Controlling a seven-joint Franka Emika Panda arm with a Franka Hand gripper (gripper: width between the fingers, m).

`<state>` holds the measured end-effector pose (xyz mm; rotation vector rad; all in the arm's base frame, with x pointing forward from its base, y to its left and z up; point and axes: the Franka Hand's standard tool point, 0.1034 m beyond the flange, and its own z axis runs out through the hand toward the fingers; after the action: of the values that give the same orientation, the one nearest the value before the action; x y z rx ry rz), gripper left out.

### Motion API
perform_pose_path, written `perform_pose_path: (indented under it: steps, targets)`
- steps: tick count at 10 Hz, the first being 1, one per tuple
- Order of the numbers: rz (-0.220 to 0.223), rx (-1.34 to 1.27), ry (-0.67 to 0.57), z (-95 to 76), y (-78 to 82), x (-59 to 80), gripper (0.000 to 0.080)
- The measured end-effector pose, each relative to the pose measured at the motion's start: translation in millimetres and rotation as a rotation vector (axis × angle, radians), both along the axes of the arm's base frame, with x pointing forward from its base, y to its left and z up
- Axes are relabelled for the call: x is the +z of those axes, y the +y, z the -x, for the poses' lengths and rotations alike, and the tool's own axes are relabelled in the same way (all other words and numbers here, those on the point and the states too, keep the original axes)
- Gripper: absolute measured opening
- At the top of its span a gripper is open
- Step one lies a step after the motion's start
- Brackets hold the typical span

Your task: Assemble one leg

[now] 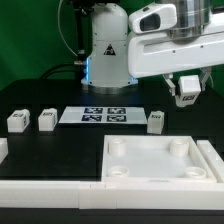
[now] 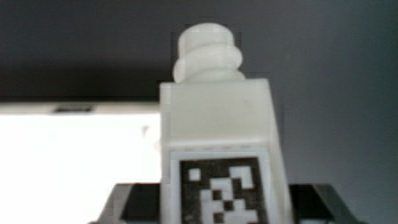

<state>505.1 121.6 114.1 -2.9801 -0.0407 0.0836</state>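
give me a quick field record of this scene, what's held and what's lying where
gripper: shut on held leg, raised above the table
loose legs: three on the table, two at the exterior view's left, one toward its right
marker board: flat, between them
panel: in front, no leg fitted

Hung as one small white chunky leg (image 1: 187, 91) clear of the dark table (image 1: 60, 150), high at the exterior view's right, gripped and roughly upright. Showed in the wrist view as that same leg (image 2: 217, 120): blocky, with a rounded, ribbed knob at one end and a black-and-white square tag on the face near the other. Lay on the table as a second leg (image 1: 16, 121) and third leg (image 1: 46, 120), near each other at the exterior view's left. Lay as a fourth leg (image 1: 156, 121) well apart from those two, lower than the lifted one.
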Motion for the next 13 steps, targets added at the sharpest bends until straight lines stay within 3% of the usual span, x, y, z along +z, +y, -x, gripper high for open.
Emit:
perform_pose_path:
  steps: [2, 4, 5, 6, 10, 12, 13]
  targets:
    - [0.003, -0.006, -0.117, -17.1, -6.2, 6.3, 0.0290]
    - [0.021, -0.026, -0.303, -17.4, -9.3, 2.8, 0.0290]
    - [0.025, -0.021, -0.308, -13.0, -10.2, -1.6, 0.0290]
    - [0.026, 0.006, -0.310, -20.4, -13.3, -5.1, 0.0290]
    - [0.009, 0.044, -0.357, -84.3, -11.4, 0.3, 0.0290]
    - [0.007, 0.082, -0.377, -103.4, -11.5, -0.3, 0.0290]
    - [0.009, 0.081, -0.381, -102.0, -11.2, -1.1, 0.0290]
